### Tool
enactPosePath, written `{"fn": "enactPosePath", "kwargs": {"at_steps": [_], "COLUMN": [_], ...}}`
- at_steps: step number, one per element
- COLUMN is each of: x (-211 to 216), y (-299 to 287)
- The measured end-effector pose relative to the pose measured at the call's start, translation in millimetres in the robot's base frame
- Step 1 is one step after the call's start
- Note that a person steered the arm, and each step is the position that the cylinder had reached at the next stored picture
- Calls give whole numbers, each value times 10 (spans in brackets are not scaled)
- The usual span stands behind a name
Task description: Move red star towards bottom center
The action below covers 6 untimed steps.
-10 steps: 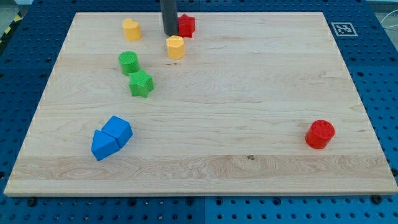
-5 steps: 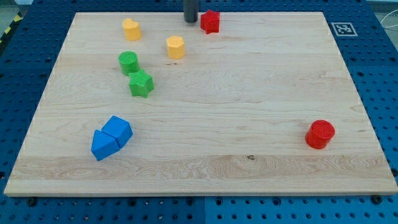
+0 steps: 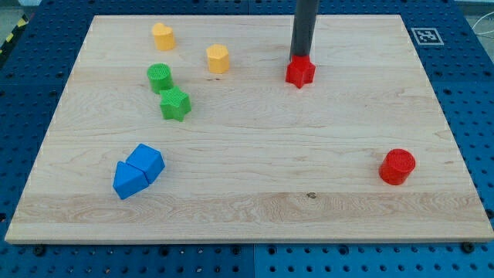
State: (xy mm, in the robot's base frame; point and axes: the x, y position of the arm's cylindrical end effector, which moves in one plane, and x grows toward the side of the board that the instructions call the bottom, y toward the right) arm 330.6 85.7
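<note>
Since the earlier frame, red star [image 3: 300,73] slid down-right; my tip [image 3: 300,59] touches its top side. No jaws exist. It seems light, stiff; push from above.

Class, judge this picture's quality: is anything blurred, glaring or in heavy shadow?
Camera view: sharp throughout, the red star and my tip directly above it crisply edged; lighting even, shadows faint and short beside blocks such as the red cylinder; no glare on the wooden board.
</note>
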Motion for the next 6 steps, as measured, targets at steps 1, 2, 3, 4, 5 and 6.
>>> {"fn": "enactPosePath", "kwargs": {"at_steps": [1,2,3,4,5,6], "x": [350,651,755,981,1197,1460], "y": [-53,-75,-177,-245,-26,181]}}
